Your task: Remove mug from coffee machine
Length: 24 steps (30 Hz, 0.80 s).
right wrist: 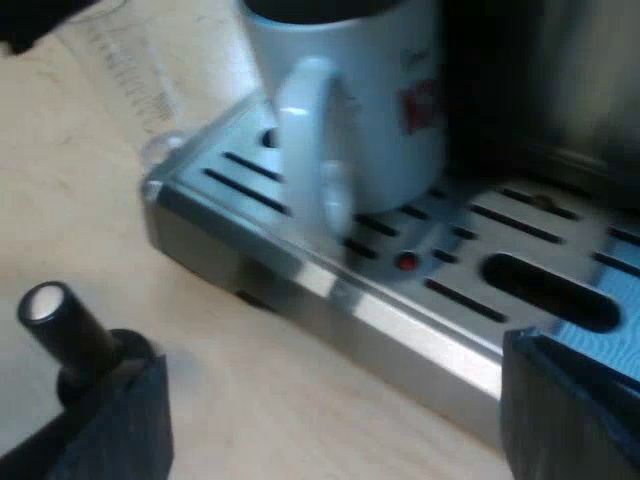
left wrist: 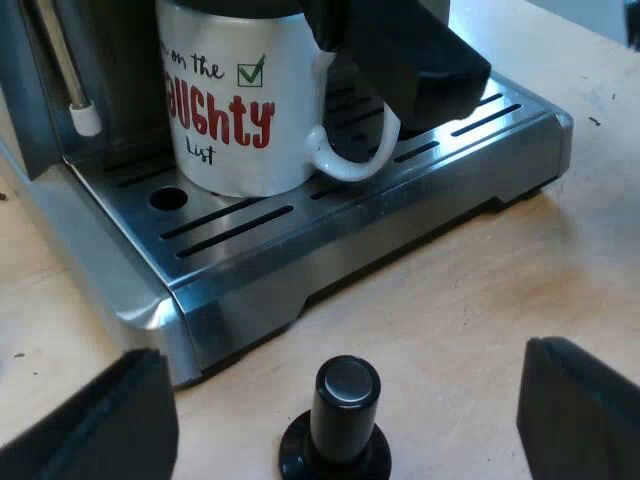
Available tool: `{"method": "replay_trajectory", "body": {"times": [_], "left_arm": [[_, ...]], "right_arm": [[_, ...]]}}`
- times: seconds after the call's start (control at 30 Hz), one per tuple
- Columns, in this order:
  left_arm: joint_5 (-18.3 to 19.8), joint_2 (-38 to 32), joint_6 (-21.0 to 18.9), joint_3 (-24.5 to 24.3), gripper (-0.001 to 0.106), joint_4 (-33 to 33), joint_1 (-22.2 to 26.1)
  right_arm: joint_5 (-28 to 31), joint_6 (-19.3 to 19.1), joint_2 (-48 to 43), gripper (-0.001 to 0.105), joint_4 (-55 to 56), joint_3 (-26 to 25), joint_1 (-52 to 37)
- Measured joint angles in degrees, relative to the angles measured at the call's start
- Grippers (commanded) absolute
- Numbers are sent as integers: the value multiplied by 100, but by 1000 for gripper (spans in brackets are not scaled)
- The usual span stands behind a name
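A white mug (left wrist: 240,110) with red lettering stands upright on the espresso machine's slotted metal drip tray (left wrist: 330,240). My left gripper (left wrist: 345,375) is open, low over the wooden table before the tray, its fingers wide apart on either side of a black-knobbed tamper (left wrist: 345,410). The other arm's black gripper (left wrist: 400,60) is still short of the mug's handle (left wrist: 345,155). In the right wrist view the mug (right wrist: 370,110) turns its handle (right wrist: 310,150) toward me. My right gripper (right wrist: 330,360) is open, short of the handle, with nothing between its fingers.
A steam wand with a white tip (left wrist: 80,110) hangs beside the mug over the tray. A measuring glass (right wrist: 130,80) stands on the table by the tray's corner (right wrist: 160,185). The tamper (right wrist: 65,335) stands close to one right finger (right wrist: 120,420).
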Motion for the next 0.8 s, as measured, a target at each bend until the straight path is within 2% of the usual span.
{"method": "replay_trajectory", "body": {"times": [0.17, 0.3, 0.5, 0.8], "left_arm": [[0, 0, 0, 0, 72, 0, 0], [0, 0, 0, 0, 72, 0, 0], [0, 0, 0, 0, 72, 0, 0], [0, 0, -26, 0, 72, 0, 0]], "right_arm": [[788, 0, 489, 69, -353, 25, 499], [1032, 78, 944, 69, -1021, 25, 756], [1521, 587, 1705, 69, -2283, 25, 814], [1657, 651, 2590, 69, -3332, 25, 814]]}}
